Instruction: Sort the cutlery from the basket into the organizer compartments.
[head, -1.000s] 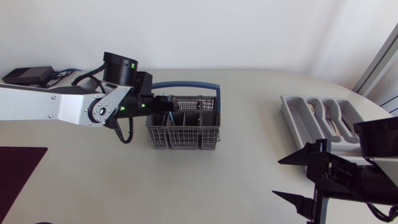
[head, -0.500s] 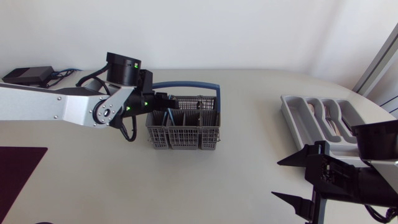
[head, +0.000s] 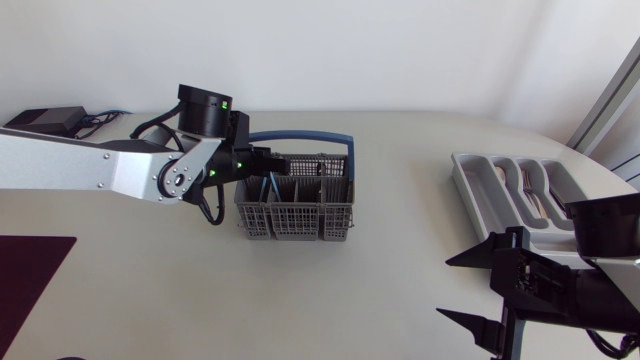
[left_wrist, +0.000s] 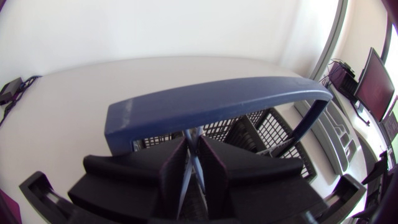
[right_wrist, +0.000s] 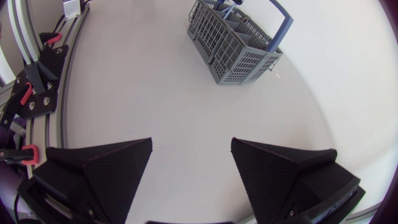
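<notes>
The grey wire basket (head: 296, 207) with its blue carry handle (head: 302, 136) stands mid-table. My left gripper (head: 266, 172) is inside the basket's left rear part, under the blue handle (left_wrist: 211, 102). Its fingers (left_wrist: 171, 169) press from both sides on a thin blue cutlery handle (left_wrist: 192, 163), so it is shut on that piece. The grey organizer (head: 462, 176) lies at the far right and holds some cutlery. My right gripper (head: 446, 286) hangs open over bare table near the front right, with nothing between its fingers (right_wrist: 102, 168). The basket (right_wrist: 233, 43) is far ahead of it.
A black box (head: 45, 121) with cables sits at the back left corner. A dark mat (head: 25, 270) lies at the front left edge. The organizer (left_wrist: 336, 134) also shows past the basket in the left wrist view.
My left arm has shifted slightly to the right, deeper over the basket, and its fingers have closed in on the blue handle. The right arm has stayed put.
</notes>
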